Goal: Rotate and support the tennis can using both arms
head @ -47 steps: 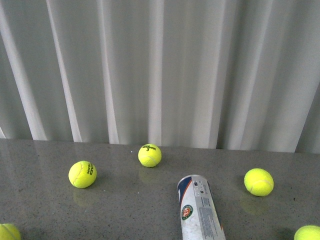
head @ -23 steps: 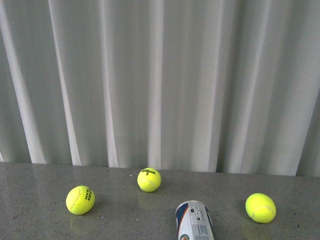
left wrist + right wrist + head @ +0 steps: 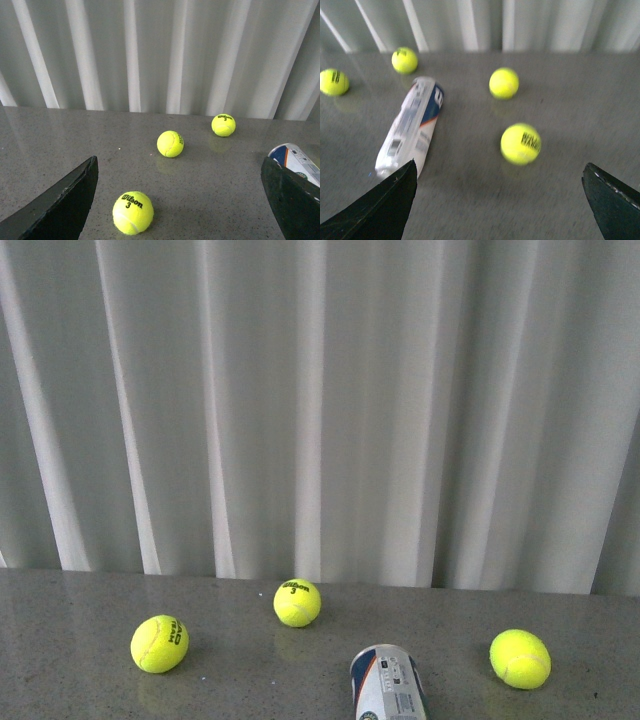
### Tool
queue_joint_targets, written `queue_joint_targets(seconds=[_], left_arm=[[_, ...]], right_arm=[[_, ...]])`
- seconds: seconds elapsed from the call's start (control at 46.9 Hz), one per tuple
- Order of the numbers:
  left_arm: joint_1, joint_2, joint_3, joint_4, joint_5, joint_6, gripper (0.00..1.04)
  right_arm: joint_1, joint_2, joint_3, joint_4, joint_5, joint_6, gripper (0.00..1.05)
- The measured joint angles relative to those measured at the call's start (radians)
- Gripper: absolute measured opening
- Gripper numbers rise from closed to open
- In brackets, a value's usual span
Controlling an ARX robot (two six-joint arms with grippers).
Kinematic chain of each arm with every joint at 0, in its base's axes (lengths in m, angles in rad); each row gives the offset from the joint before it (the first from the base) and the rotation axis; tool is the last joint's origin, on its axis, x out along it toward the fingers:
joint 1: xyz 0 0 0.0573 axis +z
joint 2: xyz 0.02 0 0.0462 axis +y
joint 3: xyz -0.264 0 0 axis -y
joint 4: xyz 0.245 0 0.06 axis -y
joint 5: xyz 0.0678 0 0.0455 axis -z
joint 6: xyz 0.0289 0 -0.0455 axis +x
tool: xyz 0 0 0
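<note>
- The front view is tilted up more than before; the can (image 3: 389, 685) lies flat, only its end showing at bottom centre.
- Left gripper (image 3: 179, 161) and right gripper (image 3: 499, 163) gape empty; rotating is not begun, I judge.

At bottom centre, lying on the grey speckled counter (image 3: 70, 680): the tennis can (image 3: 388, 685), white label with a blue patch, cut off by the lower frame edge. At lower left, well apart, the left ball (image 3: 159, 644). Up-left of the can, the middle ball (image 3: 297, 603). At lower right, the right ball (image 3: 520, 658). Behind, filling the upper frame, a pleated white curtain (image 3: 320, 400).
</note>
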Motion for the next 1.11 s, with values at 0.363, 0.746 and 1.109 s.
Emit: queue_joint_targets(seconds=[0.363, 0.746, 1.109], left_arm=[[0.000, 0.000, 0.000, 0.000, 0.000, 0.000, 0.98], [0.000, 0.000, 0.000, 0.000, -0.001, 0.000, 0.98], [0.000, 0.000, 0.000, 0.000, 0.000, 0.000, 0.98]], right_arm=[[0.146, 0.943, 0.472, 0.206, 0.037, 0.088, 0.98], [0.333, 1.566, 0.904, 0.068, 0.022, 0.232, 0.98], [0.377, 1.788, 1.021, 0.050, 0.040, 0.235, 0.98]])
